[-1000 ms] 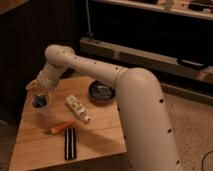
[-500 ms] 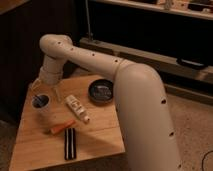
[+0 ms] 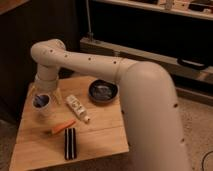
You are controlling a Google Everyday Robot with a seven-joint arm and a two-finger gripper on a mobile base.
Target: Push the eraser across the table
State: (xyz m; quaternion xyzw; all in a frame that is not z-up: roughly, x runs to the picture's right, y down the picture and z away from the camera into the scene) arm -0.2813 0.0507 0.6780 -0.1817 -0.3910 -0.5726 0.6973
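Arching over everything, the smooth white arm (image 3: 145,90) reaches down to the small square table of light wooden planks (image 3: 100,135), where a round glossy dark bowl (image 3: 103,92) sits at the back and the gripper (image 3: 42,103) hangs over the back left corner, wide open and holding nothing. A white labelled tube (image 3: 78,108) lies mid-table, the narrow black rectangular eraser with pale lengthwise stripes (image 3: 70,143) near the front edge, a slim tapered orange carrot (image 3: 63,127) just behind it. My worry: a low sweep toward the eraser could snag carrot or tube, and an off-centre push would spin it.
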